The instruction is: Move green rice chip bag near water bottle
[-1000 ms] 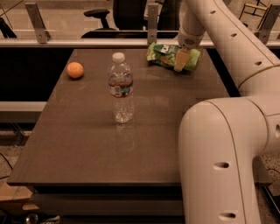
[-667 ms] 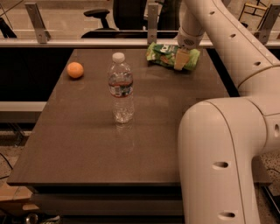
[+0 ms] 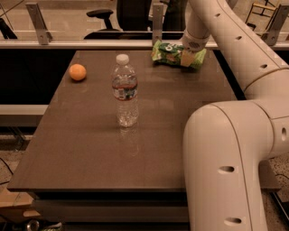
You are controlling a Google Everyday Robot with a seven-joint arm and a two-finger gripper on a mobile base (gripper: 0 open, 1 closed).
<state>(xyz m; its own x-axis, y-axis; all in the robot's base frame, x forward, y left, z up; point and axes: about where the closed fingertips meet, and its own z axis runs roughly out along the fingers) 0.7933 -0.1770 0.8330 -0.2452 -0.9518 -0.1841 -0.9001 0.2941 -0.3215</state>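
The green rice chip bag (image 3: 169, 53) lies at the far edge of the brown table (image 3: 90, 149), right of centre. My gripper (image 3: 187, 57) is down on the right part of the bag and covers it there. The water bottle (image 3: 125, 90) stands upright near the middle of the table, clear with a white cap and a label band. It is well to the left of the bag and nearer to the camera.
An orange (image 3: 77, 72) sits at the far left of the table. My large white arm (image 3: 226, 158) fills the right side of the view. A metal rail (image 3: 90, 43) runs behind the table, with an office chair (image 3: 131, 13) beyond it.
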